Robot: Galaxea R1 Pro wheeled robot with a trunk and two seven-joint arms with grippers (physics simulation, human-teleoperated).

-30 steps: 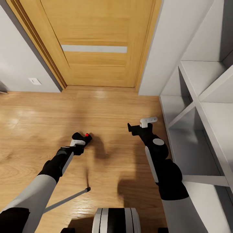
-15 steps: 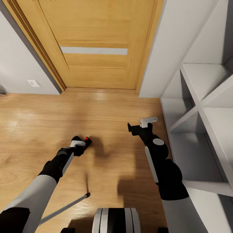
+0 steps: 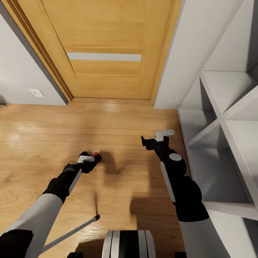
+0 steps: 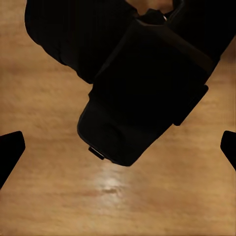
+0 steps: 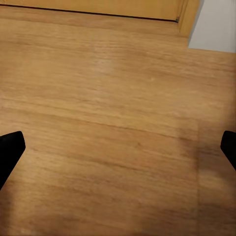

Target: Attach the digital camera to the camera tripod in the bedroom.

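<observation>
I have the small black boxy digital camera [image 3: 94,156] between the open fingers of my left tool [image 3: 89,159], not yet held, at twelve o'clock from the silver tripod leg [image 3: 71,231]; my right tool [image 3: 154,138] hangs spread, free for steadying.

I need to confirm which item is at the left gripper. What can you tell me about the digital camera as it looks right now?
The digital camera is a small black boxy body with a red button on top. It sits at the end of the left gripper, above the wood plank floor. In the left wrist view it is a dark, matte block, tilted, close to the lens, with the floor behind it. The fingers are open and not holding it.
</observation>
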